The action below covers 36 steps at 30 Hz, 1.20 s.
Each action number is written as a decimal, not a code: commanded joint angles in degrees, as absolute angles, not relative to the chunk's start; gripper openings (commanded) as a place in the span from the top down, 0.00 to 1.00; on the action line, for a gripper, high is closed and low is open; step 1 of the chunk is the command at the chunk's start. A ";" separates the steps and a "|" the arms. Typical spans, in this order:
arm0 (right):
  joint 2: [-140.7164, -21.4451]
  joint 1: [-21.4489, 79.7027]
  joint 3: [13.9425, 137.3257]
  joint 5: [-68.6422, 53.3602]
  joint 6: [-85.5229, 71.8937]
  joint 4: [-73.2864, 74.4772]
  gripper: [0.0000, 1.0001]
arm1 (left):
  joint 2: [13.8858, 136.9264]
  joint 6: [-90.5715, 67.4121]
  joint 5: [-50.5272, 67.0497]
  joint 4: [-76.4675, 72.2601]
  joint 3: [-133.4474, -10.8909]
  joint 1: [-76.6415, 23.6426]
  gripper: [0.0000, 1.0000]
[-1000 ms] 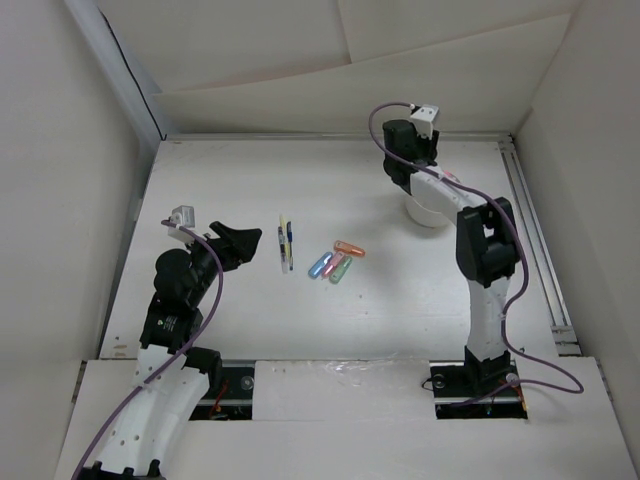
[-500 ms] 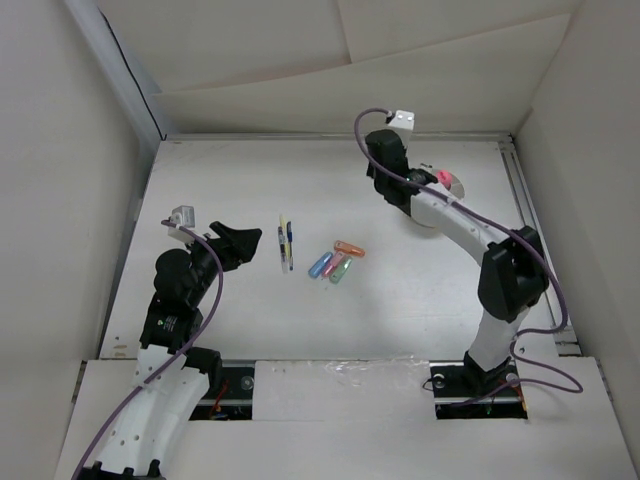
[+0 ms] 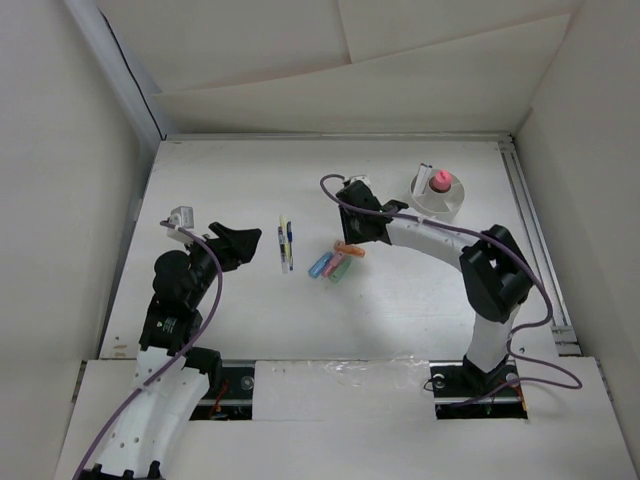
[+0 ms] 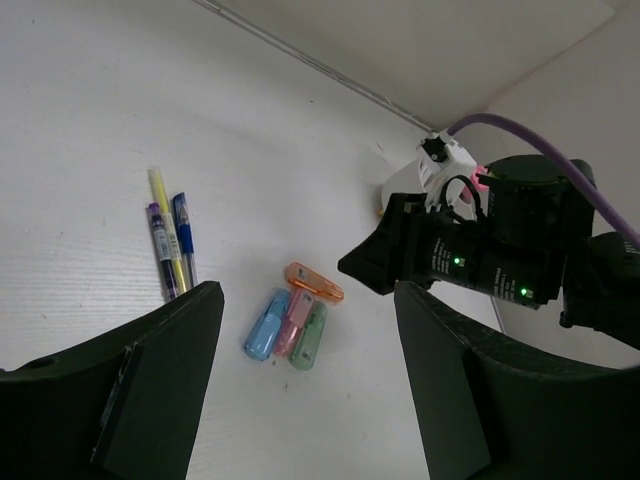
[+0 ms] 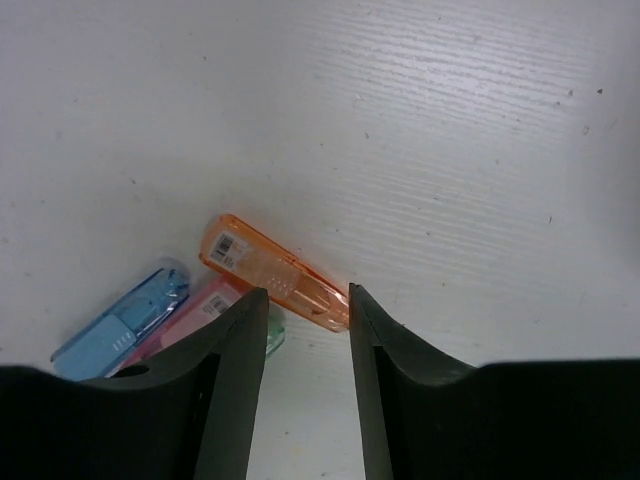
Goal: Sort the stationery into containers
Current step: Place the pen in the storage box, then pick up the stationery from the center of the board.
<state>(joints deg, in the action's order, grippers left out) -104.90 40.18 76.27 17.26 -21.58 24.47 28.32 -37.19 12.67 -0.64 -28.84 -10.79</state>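
Once the pink piece landed in the cup, right jaws swung back, apart, over the orange marker. Left jaws: apart too.

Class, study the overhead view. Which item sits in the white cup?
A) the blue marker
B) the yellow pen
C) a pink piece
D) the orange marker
C: a pink piece stands in the white cup, while the markers and pens lie out on the table.
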 commanded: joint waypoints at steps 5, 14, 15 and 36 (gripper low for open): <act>-110.74 41.74 81.56 16.44 -19.34 29.18 0.54 | 27.33 -37.18 13.36 -3.34 -28.65 -10.90 0.34; -115.93 42.27 86.91 16.96 -17.67 31.55 0.52 | 27.33 -37.18 13.36 -3.34 -28.65 -10.90 0.34; -116.71 42.28 86.92 16.96 -17.67 32.16 0.51 | 27.33 -37.18 13.36 -3.34 -28.65 -10.90 0.34; -119.71 42.28 95.35 9.50 -13.10 34.28 0.41 | 27.33 -37.18 13.36 -2.81 -28.65 -10.90 0.34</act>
<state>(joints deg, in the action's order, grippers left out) -120.88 41.69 92.33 11.70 -14.31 34.04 27.88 -37.19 12.86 -0.62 -28.84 -10.79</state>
